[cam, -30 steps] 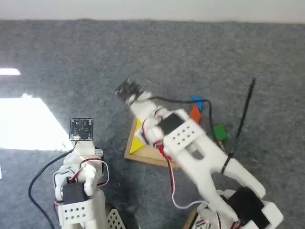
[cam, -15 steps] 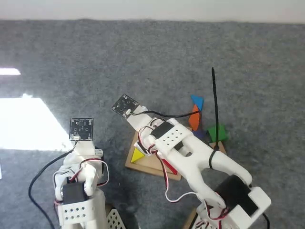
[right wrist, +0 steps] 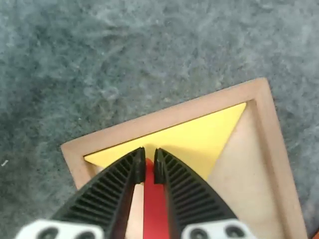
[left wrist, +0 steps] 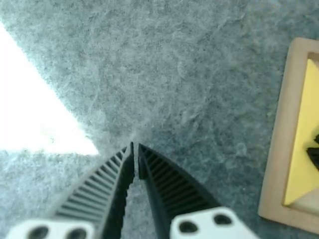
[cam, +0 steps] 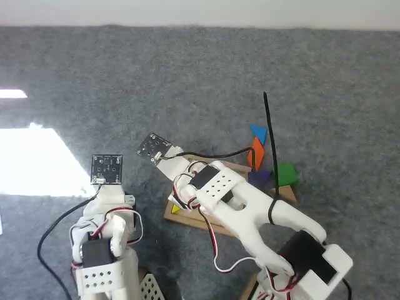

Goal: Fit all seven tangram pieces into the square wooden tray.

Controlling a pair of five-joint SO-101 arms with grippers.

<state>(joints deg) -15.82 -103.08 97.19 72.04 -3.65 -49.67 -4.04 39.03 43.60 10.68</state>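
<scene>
Left pincer closed above grey carpet (cam: 187, 75), right pincer (right wrist: 149, 154) gripping red piece (right wrist: 155, 214) above wooden tray.

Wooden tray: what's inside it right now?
A yellow triangle lies along one inner edge of the wooden tray, with bare wood beside it. The right hand holds a red piece over the tray. Whatever lies under the hand and the red piece is covered.

Tray (right wrist: 164, 121), loose pieces (cam: 255, 152) on grey carpet (cam: 187, 75)
</scene>
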